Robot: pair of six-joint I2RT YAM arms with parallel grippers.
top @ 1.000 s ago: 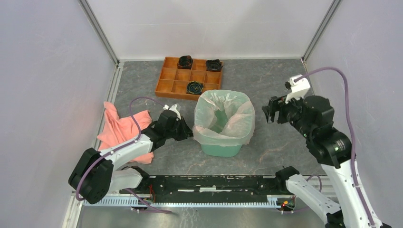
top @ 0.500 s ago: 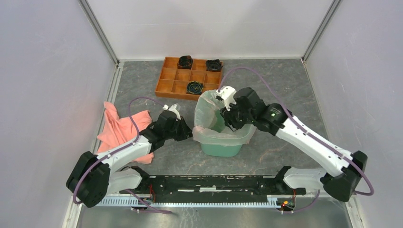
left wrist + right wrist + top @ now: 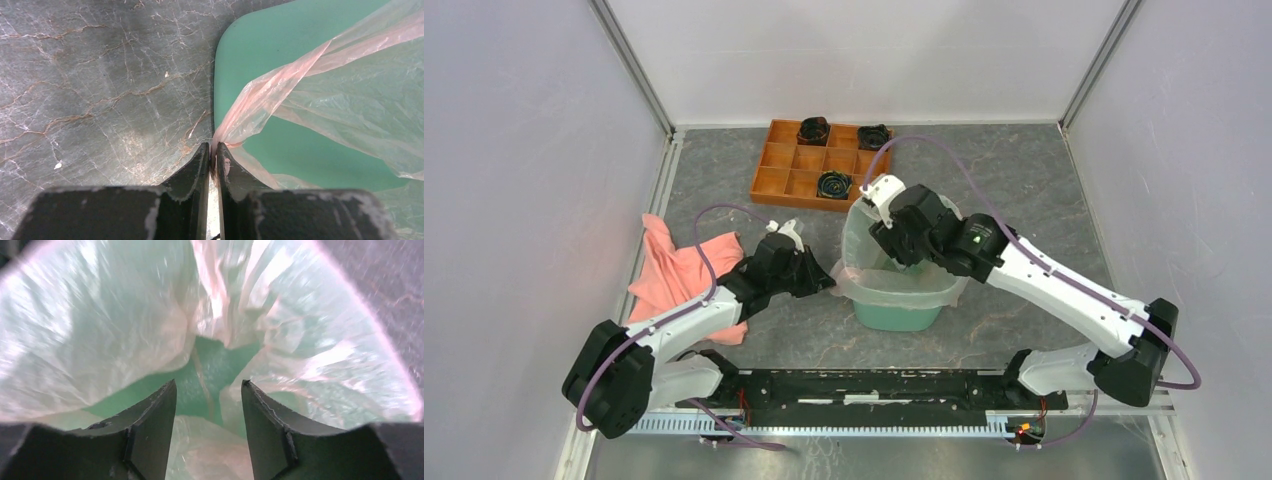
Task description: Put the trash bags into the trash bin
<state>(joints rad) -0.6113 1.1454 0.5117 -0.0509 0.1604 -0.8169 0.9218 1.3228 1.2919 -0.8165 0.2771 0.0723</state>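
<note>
The mint-green trash bin (image 3: 894,312) stands in the middle of the table, lined with the translucent pale-pink trash bag (image 3: 874,285) draped over its rim. My left gripper (image 3: 824,283) is shut on the bag's edge at the bin's left side; the left wrist view shows the film (image 3: 280,85) pinched at the fingertips (image 3: 214,149) beside the green bin wall (image 3: 250,55). My right gripper (image 3: 902,250) is open and reaches down into the bin's mouth; the right wrist view (image 3: 208,386) shows its open fingers over the bag (image 3: 90,340) and green bottom (image 3: 205,365).
An orange compartment tray (image 3: 779,160) with three black coiled items stands at the back. A salmon-pink cloth (image 3: 679,270) lies left of the left arm. Grey walls close in both sides.
My right arm swung from the right side over to the bin and lowered its gripper into the mouth. The left gripper kept its hold on the bag's edge and barely moved.
</note>
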